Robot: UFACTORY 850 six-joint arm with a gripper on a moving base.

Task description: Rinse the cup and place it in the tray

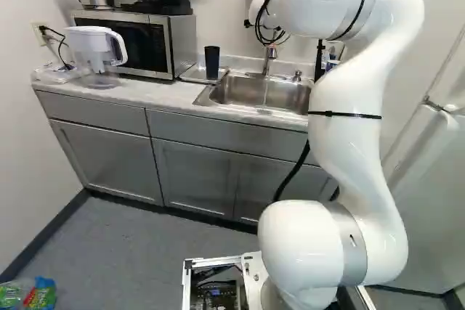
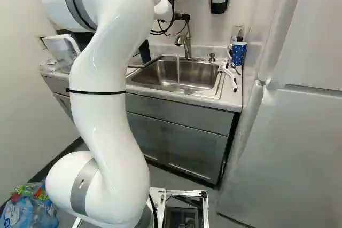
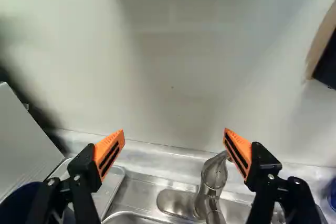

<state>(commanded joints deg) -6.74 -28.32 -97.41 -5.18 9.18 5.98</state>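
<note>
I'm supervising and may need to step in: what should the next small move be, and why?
Probably ease the open gripper toward the faucet to shut off the water: a thin stream seems to run into the sink, while the dark cup stands in the tray. Whether it is rinsed, I can't tell.

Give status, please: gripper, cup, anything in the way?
Gripper open, empty. Dark cup upright on tray. Faucet ahead, may obstruct; water running.
</note>
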